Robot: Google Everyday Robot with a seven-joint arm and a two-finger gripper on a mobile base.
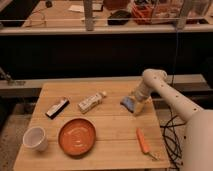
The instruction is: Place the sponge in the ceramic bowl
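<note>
The blue sponge (128, 103) lies on the wooden table (112, 125), right of centre. My gripper (137, 105) is down at the sponge's right side, touching or nearly touching it, and the white arm reaches in from the right. The orange-brown ceramic bowl (76, 136) sits empty near the table's front, left of centre, well apart from the sponge.
A white cup (35, 138) stands at the front left beside the bowl. A white bottle (91, 102) lies on its side in the middle, with a flat black item (57, 107) to its left. An orange-handled tool (143, 141) lies at the front right. Cables hang off the right edge.
</note>
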